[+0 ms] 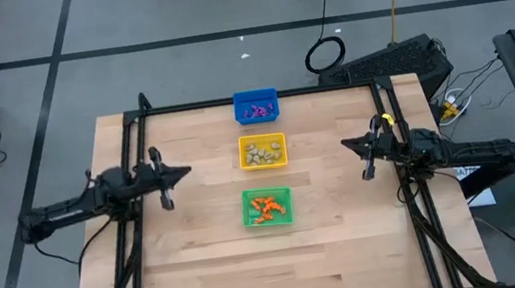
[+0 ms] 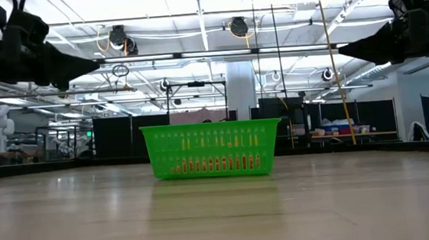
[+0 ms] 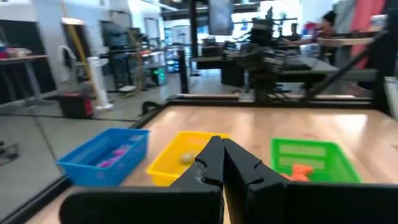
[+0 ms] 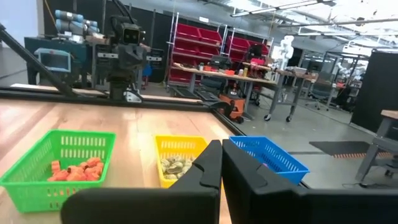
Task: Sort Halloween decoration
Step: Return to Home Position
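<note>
Hovering over the table's (image 1: 204, 263) left side: left gripper (image 1: 184, 172), fingers closed together, empty. Centre column: purple trinkets (image 1: 257, 112) in blue bin (image 1: 253, 93); beige trinkets (image 1: 262, 152) in yellow bin (image 1: 261, 137); orange trinkets (image 1: 267, 207) in green bin (image 1: 265, 191). Right side: right gripper (image 1: 346, 144), fingers closed together, empty.

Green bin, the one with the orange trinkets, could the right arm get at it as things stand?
Probably yes. The right tool hangs shut over the table's right side, with only bare wood between it and the green bin, and the bin's top is open.
</note>
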Action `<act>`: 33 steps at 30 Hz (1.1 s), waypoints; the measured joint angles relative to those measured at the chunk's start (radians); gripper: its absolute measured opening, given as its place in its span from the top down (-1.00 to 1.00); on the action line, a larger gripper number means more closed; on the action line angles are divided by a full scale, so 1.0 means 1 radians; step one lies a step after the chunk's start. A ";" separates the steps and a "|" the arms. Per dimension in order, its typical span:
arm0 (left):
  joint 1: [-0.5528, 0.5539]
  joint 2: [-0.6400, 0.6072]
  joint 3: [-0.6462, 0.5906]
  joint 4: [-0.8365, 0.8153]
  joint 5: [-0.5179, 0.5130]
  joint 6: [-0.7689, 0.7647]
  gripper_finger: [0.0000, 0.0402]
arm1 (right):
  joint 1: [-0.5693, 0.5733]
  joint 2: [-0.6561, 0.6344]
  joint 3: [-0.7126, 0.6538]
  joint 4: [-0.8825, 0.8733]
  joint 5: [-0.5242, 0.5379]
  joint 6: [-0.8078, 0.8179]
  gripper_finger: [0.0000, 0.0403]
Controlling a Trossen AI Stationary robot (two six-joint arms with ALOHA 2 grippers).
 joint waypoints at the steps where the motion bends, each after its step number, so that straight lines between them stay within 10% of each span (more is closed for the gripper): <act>1: 0.025 0.000 0.000 0.002 0.011 0.000 1.00 | -0.003 0.001 0.000 0.000 0.000 0.009 1.00; 12: 0.260 0.002 0.000 0.002 0.147 -0.068 1.00 | -0.016 0.005 0.000 0.009 0.089 0.030 1.00; 33: 0.296 0.002 -0.001 -0.001 0.123 -0.087 1.00 | -0.016 0.005 0.000 0.009 0.091 0.120 1.00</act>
